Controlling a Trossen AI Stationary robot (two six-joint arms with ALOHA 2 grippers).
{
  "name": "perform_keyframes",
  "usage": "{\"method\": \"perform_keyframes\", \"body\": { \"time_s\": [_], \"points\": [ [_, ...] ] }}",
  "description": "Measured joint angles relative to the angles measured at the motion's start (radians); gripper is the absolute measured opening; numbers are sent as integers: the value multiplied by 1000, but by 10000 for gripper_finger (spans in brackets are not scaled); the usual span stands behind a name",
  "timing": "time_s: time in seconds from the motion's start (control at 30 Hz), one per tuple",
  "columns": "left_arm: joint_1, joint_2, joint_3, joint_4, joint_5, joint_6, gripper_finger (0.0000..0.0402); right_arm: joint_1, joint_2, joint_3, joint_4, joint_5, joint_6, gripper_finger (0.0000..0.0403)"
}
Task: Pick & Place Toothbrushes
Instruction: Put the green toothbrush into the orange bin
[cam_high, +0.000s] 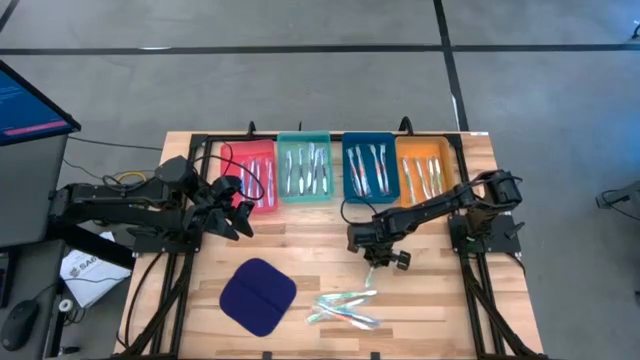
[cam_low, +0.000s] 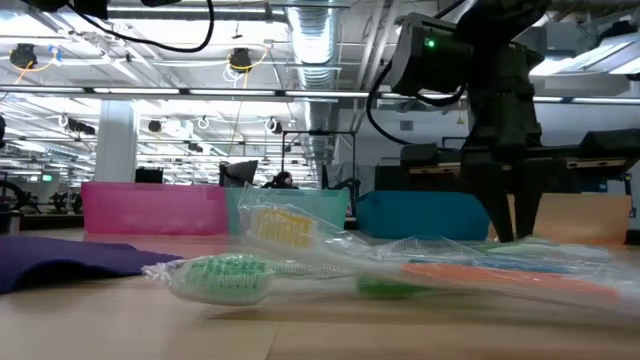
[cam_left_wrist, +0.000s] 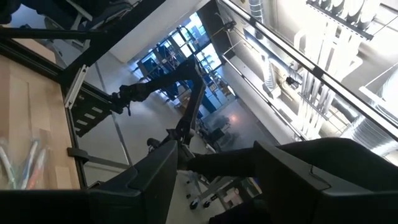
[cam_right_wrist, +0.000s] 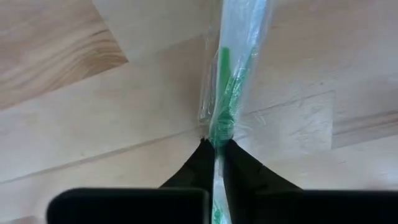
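Right tool (cam_right_wrist: 214, 146) pinched on slim green-accented toothbrush in crinkly clear wrap (cam_right_wrist: 231, 68), left tool (cam_high: 240, 208) part-open, idle; risk: film slipping, brush dropping onto wooden worktop (cam_right_wrist: 93, 124).

Thin whitish toothbrushes in clear plastic wrappers (cam_high: 345, 308) lie loose on the wooden table; 1 green-accented wrapped toothbrush (cam_right_wrist: 225, 106) is pinched; others fill 4 trays.

The plastic-wrapped green-handled toothbrush (cam_right_wrist: 219, 93) runs off the picture's edge beyond the jaws, and its lower part shows between the closed dark fingers (cam_right_wrist: 245, 171).
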Motion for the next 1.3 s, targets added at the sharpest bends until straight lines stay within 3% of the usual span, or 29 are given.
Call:
{"method": "perform_keyframes", "body": {
  "time_s": [0.4, 0.83, 1.03, 1.3],
  "points": [
    [0, 0, 0, 0, 0, 0, 204, 8, 4, 60, -110, 61, -155, 0],
    [0, 0, 0, 0, 0, 0, 204, 8, 4, 65, -133, 38, -198, 8],
    [0, 0, 0, 0, 0, 0, 204, 8, 4, 64, -153, 38, -119, 72],
    [0, 0, 0, 0, 0, 0, 204, -1, 4, 64, -147, 80, -112, 203]
  ]
}}
